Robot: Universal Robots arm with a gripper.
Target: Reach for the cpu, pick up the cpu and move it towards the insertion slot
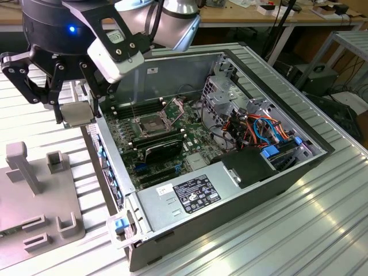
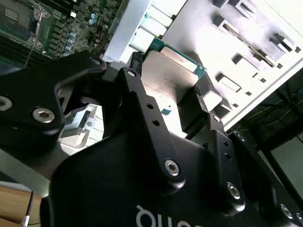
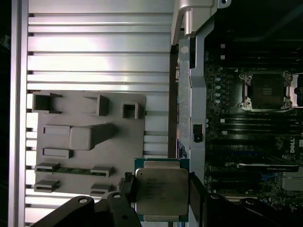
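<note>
Exterior view: your gripper (image 1: 75,112) hangs above the surface just outside the open computer case (image 1: 230,190), pinching the cpu (image 1: 76,114); the insertion slot (image 1: 150,123) lies inside, apart from it. Second wrist view: fingers (image 2: 201,92) clamp the chip's edges. First wrist view: the cpu (image 3: 161,193) is lifted beside the grey fixture plate (image 3: 90,142). Judgement: transport step underway; the next move needs travel across the case wall towards the insertion slot (image 3: 266,90).

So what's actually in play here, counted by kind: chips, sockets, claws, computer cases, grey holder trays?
Chips: 1, the cpu, held in the claw
Sockets: 1, the insertion slot
Claws: 1, the gripper
Computer cases: 1, the open computer case
Grey holder trays: 1, the holder tray
Total: 5
</note>
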